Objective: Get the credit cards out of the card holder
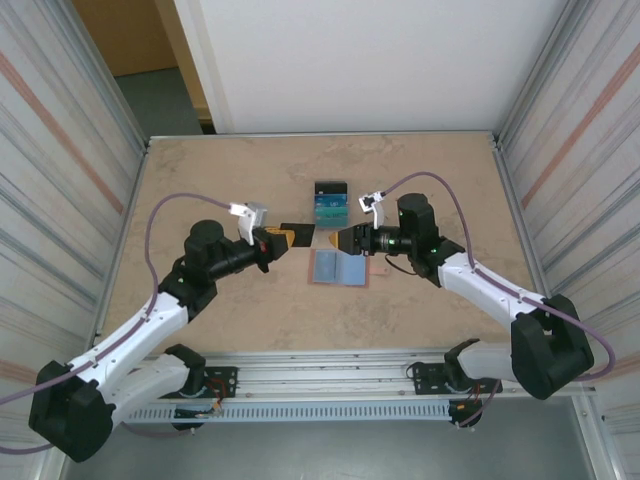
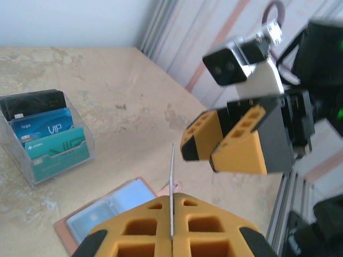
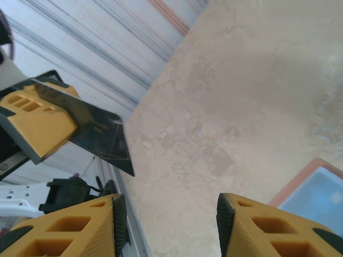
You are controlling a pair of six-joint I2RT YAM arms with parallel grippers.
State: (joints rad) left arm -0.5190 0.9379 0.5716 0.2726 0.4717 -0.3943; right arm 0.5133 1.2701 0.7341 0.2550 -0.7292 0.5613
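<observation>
My left gripper (image 1: pixel 283 240) is shut on a black credit card (image 1: pixel 301 235), held up on edge above the table. In the left wrist view that card (image 2: pixel 172 171) shows as a thin vertical line between the closed yellow fingers (image 2: pixel 139 230). My right gripper (image 1: pixel 343 240) stands open just right of the card, apart from it, with nothing between its fingers (image 3: pixel 252 225). From the right wrist the black card (image 3: pixel 99 134) sticks out of the left gripper (image 3: pixel 37 120). The card holder (image 1: pixel 338 268) lies open below both grippers, pale blue pockets up.
A clear plastic stand (image 1: pixel 329 203) behind the wallet holds black, blue and teal cards (image 2: pixel 48 136). The wallet (image 2: pixel 104 211) has a small strap tab toward the right arm. Metal-framed side walls close in the table on both sides.
</observation>
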